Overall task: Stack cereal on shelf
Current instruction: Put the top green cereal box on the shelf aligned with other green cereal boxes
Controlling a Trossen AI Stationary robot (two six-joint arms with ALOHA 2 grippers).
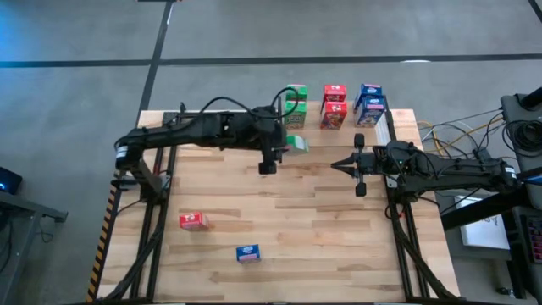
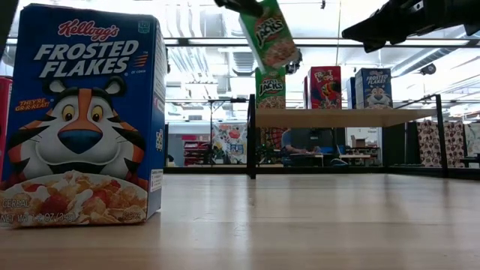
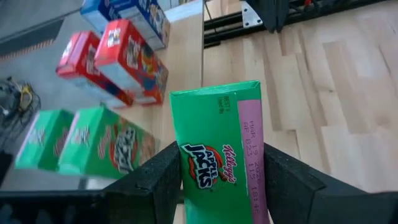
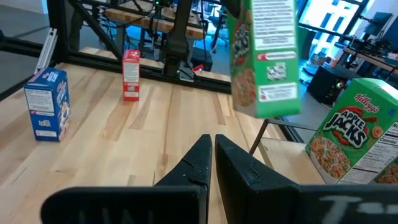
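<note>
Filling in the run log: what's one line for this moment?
left hand: holds green box in the air near shelf | right hand: shut, empty, waiting over the table | red box, blue box: on table

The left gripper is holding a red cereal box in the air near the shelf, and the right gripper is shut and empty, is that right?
Not quite: the box in the left gripper is a green Apple Jacks box, not red, as the left wrist view shows. The rest holds: it hangs near the shelf, and the right gripper is shut and empty.
</note>
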